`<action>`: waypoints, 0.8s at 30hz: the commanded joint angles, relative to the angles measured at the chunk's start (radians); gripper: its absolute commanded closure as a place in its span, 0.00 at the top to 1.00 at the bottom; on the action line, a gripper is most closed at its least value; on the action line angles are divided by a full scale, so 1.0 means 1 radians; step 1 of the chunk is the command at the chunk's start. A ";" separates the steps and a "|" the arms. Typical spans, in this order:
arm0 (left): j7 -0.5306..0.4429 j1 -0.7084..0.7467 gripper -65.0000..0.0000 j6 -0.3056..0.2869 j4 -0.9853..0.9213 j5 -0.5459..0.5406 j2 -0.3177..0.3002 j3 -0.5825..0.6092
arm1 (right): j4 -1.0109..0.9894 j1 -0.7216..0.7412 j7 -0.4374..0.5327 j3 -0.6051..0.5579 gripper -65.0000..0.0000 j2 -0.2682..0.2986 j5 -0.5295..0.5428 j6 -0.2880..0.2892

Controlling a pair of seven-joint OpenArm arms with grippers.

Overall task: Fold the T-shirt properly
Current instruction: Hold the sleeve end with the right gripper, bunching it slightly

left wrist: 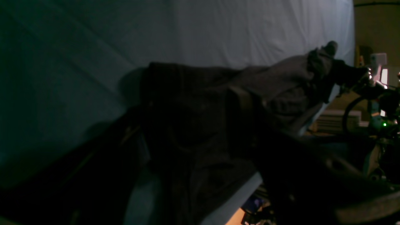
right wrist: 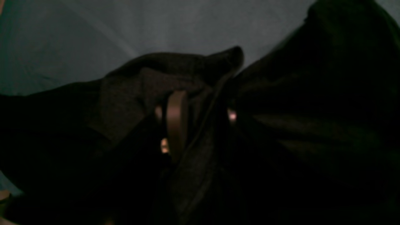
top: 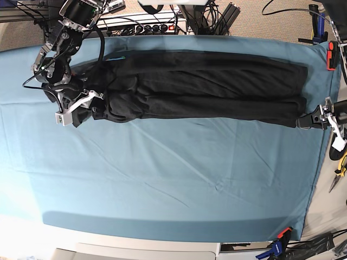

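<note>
A: T-shirt (top: pixel 206 89) lies stretched in a long band along the far edge of the desk (top: pixel 162 184), running nearly from one side edge to the other, on the teal cloth. Bunched at the end by the right tool (top: pixel 93 112).

B: Tool states?

A: Right tool: wrist view shows dark fabric lying between the two fingers, no gap visible on either side of it. Whether it is clamped tight, cannot tell. Left tool (top: pixel 308 119): sits at the other end, by the desk's side edge, with fabric gathered at its tip; its wrist view shows the jaws dark but part open.

B: Step in hand?

A: Judging it: gripping both ends to carry the band over into a fold. Best done with both ends lifted level and kept taut, so the middle does not sag and wrinkle. The bunched end wants smoothing first, or the fold will be lumpy.

B: Labels, writing?

A: None readable. A small teal mark shows near the far corner of the shirt; too small to make out.
</note>
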 commanded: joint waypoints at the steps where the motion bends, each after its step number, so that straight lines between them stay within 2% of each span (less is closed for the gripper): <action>1: -0.011 -0.020 0.48 -0.005 0.013 -0.025 -0.028 -0.006 | 0.028 0.011 0.006 0.002 0.21 0.008 0.026 0.006; 9: -0.011 -0.020 0.48 -0.005 0.013 -0.025 -0.028 -0.006 | 0.146 0.010 -0.023 0.001 0.21 0.008 0.025 0.041; 17: -0.011 -0.020 0.48 -0.005 0.013 -0.025 -0.028 -0.006 | 0.182 -0.040 -0.019 0.000 0.21 0.008 0.024 0.041; 20: -0.011 -0.020 0.48 -0.005 0.013 -0.025 -0.028 -0.006 | 0.182 -0.060 0.003 0.000 0.22 0.008 -0.011 0.041; 24: -0.011 -0.020 0.48 -0.005 0.013 -0.025 -0.028 -0.006 | 0.182 -0.061 0.052 0.000 0.41 0.008 -0.028 0.022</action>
